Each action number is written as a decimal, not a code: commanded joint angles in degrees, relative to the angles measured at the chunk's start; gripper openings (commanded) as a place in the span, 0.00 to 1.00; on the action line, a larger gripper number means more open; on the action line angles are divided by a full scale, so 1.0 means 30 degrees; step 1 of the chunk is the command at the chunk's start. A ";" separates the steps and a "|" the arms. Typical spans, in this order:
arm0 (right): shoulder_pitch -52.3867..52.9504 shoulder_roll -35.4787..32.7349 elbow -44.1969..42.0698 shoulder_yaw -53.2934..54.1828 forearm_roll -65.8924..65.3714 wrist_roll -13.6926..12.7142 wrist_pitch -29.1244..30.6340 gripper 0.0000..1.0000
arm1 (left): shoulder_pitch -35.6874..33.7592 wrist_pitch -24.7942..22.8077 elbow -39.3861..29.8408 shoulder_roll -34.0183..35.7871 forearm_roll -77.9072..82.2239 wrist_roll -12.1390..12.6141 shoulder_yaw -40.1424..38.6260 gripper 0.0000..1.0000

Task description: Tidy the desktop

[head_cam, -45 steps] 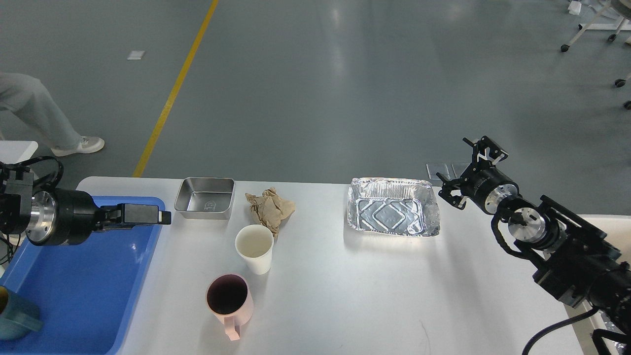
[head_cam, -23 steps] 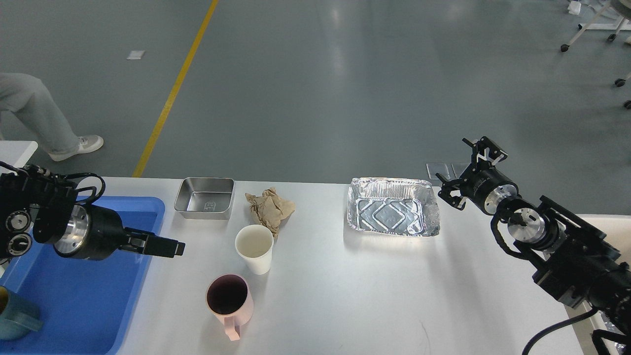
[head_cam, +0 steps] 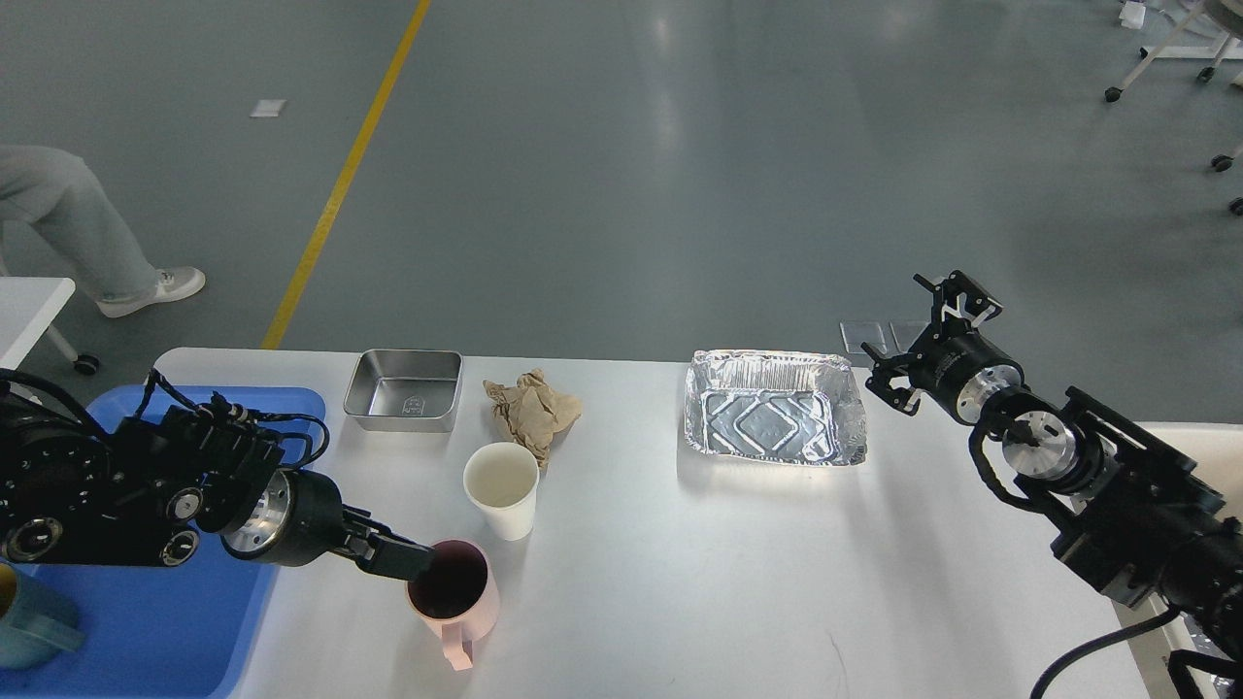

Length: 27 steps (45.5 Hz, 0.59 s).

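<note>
The white desktop holds a pink mug with a dark inside near the front, a white paper cup behind it, crumpled brown paper, a steel tray and a foil tray. My left gripper reaches from over the blue tray to the pink mug's left rim. Its fingers show as one dark block, so their state is unclear. My right gripper hangs open and empty just right of the foil tray, at the desktop's back edge.
A blue plastic tray lies at the front left with a teal mug in it. A person's leg and a small white table are at the back left. Another white surface adjoins at the right.
My left gripper has swung from above the blue tray's back, forward and to the right, down to the pink mug's rim. The right arm has barely moved.
</note>
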 commanded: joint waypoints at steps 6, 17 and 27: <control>-0.0001 -0.0081 0.0054 0.0001 0.0000 -0.0014 0.0000 1.00 | 0.1493 0.1127 0.1302 -0.1741 -0.0255 0.0001 -0.0116 0.96; -0.0001 -0.0140 0.0054 0.0001 0.0000 -0.0013 0.0001 1.00 | 0.2255 0.1685 0.1800 -0.1889 -0.0256 -0.0028 -0.0234 0.94; -0.0001 -0.0111 0.0054 0.0001 -0.0673 0.0016 -0.0058 1.00 | 0.2577 0.1685 0.2181 -0.1976 -0.0256 -0.0028 -0.0292 0.94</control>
